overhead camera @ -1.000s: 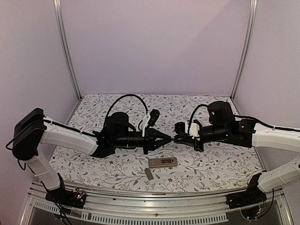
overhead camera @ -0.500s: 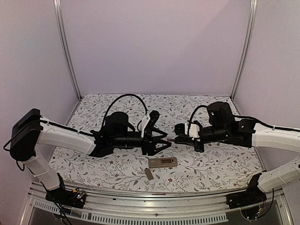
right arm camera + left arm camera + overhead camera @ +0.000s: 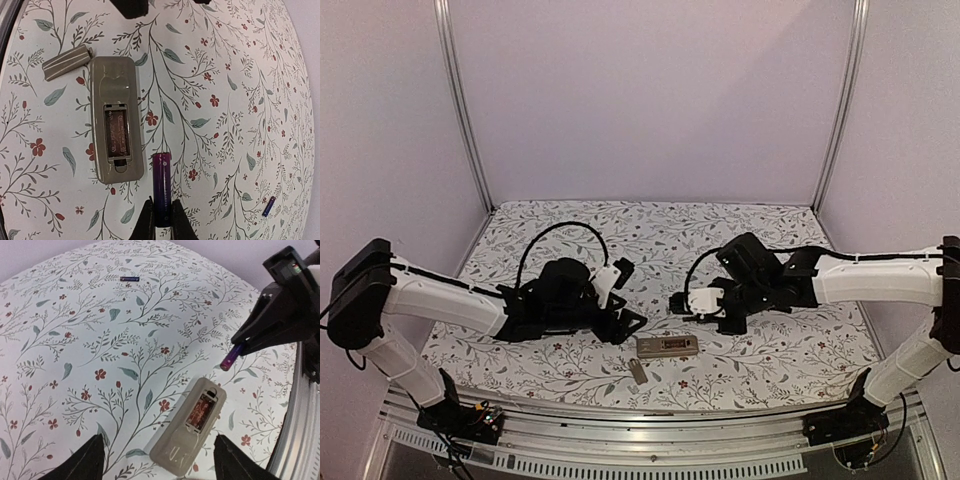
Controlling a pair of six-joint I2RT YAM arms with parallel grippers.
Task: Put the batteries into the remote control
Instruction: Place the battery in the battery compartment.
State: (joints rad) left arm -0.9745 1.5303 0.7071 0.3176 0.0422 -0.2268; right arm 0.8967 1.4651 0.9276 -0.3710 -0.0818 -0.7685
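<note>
The remote control (image 3: 667,346) lies face down on the floral cloth, its tan-grey back up and its battery recess (image 3: 116,132) uncovered and bare. One dark purple battery (image 3: 162,186) sticks out of my right gripper (image 3: 161,222), which is shut on it just beside the remote's recess end. The same battery (image 3: 231,357) shows in the left wrist view above the remote (image 3: 192,432). A second battery (image 3: 129,278) lies far off on the cloth, also seen as a battery (image 3: 269,206) in the right wrist view. My left gripper (image 3: 161,462) hangs open and holds nothing.
The flat tan-grey cover strip (image 3: 66,62) lies loose by the remote's other end, near the table's front edge (image 3: 638,371). In the top view the left gripper (image 3: 630,326) and right gripper (image 3: 676,303) hang close together just behind the remote. Purple walls enclose the table.
My left gripper has opened, let go of the battery and drawn back to the left. The right gripper keeps the battery and has come down toward the remote.
</note>
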